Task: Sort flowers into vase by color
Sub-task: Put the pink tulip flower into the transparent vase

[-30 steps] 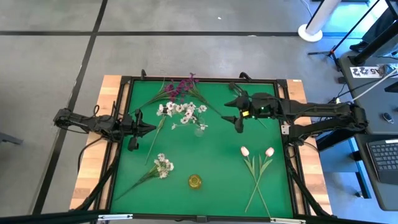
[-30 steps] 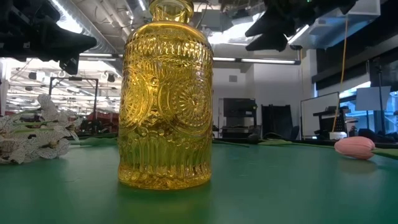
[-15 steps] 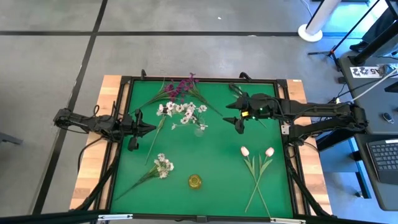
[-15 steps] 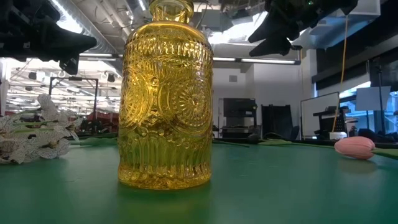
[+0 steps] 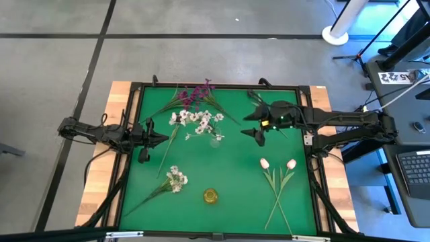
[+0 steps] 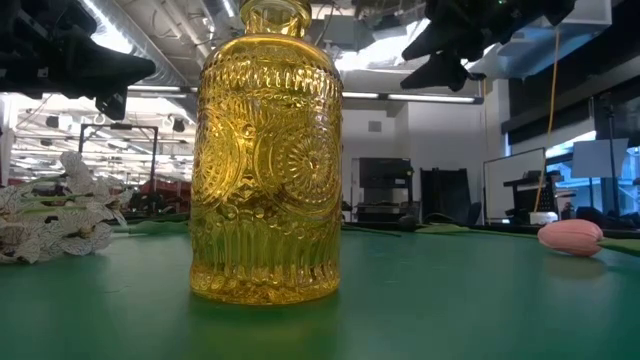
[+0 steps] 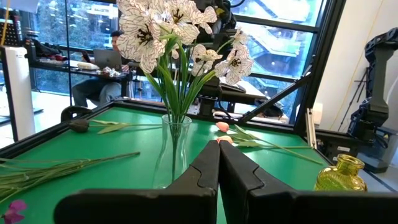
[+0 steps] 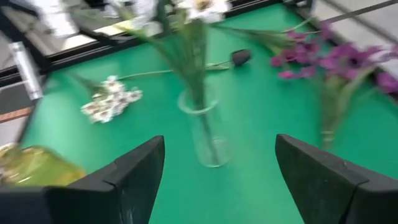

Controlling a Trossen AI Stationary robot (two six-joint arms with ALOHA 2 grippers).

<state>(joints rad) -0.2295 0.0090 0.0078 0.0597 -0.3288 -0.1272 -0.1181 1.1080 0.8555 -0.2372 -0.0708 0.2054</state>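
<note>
The left gripper (image 5: pixel 161 138) waits at the table's left edge, fingers pressed together, holding nothing; white blossoms stand in the clear glass vase (image 5: pixel 216 140); the right gripper (image 5: pixel 250 124) hovers beside it, fingers wide; it should descend squarely over 1 pink tulip (image 5: pixel 193 94), pinching the stem.

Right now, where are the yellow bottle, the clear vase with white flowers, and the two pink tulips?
yellow bottle (image 6: pixel 266 160): low view, middle of its patterned glass body.
clear vase (image 7: pixel 174 149): left wrist view, its glass wall.
pink tulips (image 5: pixel 265 163): high view, the left tulip's bloom.
</note>
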